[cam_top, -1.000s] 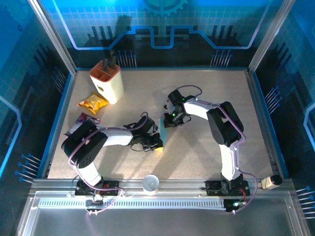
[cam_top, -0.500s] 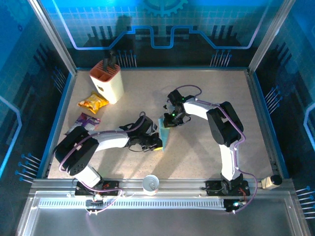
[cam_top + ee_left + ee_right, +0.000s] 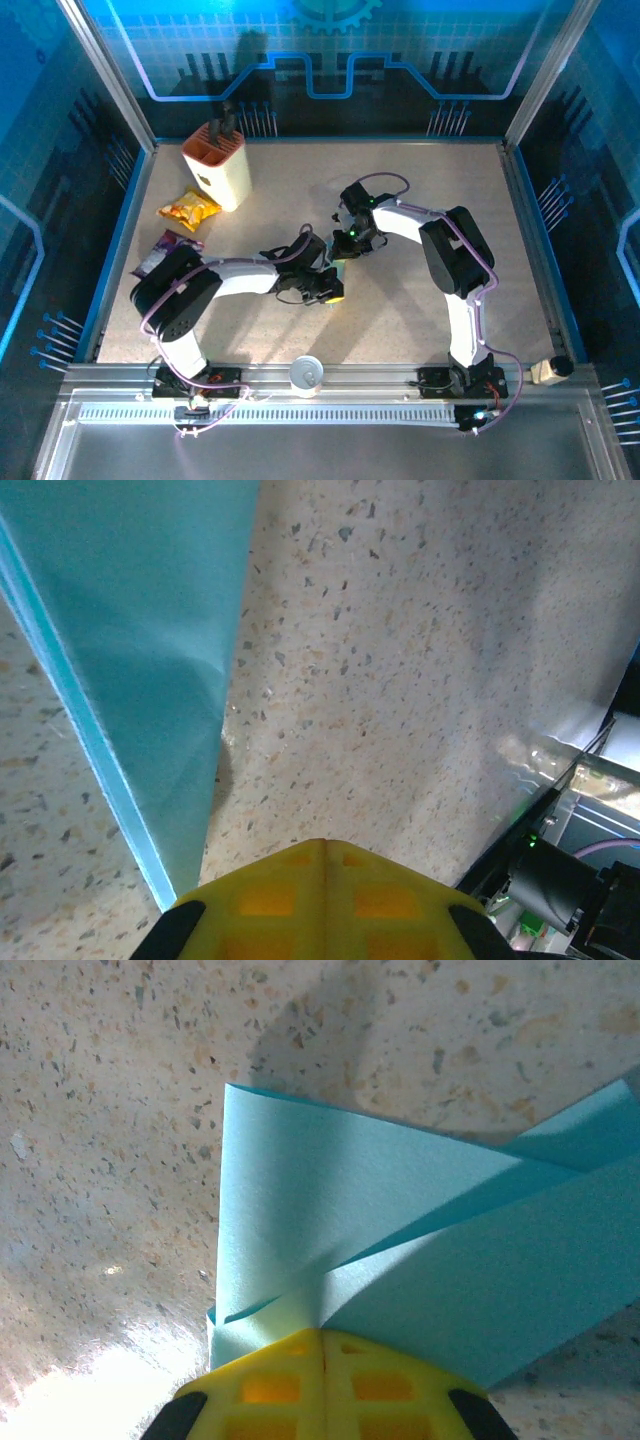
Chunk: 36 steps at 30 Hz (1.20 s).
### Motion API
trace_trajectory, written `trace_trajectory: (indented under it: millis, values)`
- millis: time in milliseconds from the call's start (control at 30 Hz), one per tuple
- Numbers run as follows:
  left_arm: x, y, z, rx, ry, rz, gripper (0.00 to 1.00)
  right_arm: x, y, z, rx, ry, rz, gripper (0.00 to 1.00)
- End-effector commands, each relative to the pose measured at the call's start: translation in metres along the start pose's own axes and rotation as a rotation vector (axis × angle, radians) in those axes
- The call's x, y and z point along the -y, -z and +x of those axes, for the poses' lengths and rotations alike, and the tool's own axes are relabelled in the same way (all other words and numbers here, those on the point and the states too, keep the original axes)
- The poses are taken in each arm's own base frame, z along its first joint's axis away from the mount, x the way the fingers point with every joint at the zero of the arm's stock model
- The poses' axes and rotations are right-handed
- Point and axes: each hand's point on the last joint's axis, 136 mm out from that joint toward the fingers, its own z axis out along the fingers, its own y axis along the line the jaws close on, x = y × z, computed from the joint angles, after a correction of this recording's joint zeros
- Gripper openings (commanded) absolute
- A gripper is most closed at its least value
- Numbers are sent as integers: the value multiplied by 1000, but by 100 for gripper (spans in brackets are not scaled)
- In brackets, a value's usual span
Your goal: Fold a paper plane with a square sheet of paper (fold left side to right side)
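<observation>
the square sheet of paper [image 3: 400, 1250], light blue, is partly doubled over, w/ one flap lifted off the lower layer. both layers run into the tips of the right gripper [image 3: 322, 1345]: its yellow fingers [image 3: 260, 1385] are pressed together, w/ the paper nipped at their seam. the left gripper [image 3: 325, 852] is also pressed together, w/ nothing btwn. the sheet's edge runs just left of its tips; can't tell if touching. speckled table [image 3: 420, 680] lies ahead & right of them. knife block [image 3: 218, 170] & yellow snack packet [image 3: 188, 209] sit well apart, off to the left fingers' left.
</observation>
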Motion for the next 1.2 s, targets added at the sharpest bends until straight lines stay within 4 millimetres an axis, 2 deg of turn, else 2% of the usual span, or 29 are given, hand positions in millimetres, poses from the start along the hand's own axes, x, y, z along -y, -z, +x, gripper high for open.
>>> trace_trajectory:
  millis: [0,367,1167]
  values:
    - [4,-4,0,-16,-11,11,0,77,-40,53,-184,-63,292,0]
    - [-19,-7,8,-28,15,-46,0,83,-42,57,-205,-40,337,0]
    - [-45,-6,19,-24,58,-86,0,89,-44,61,-231,-8,400,0]
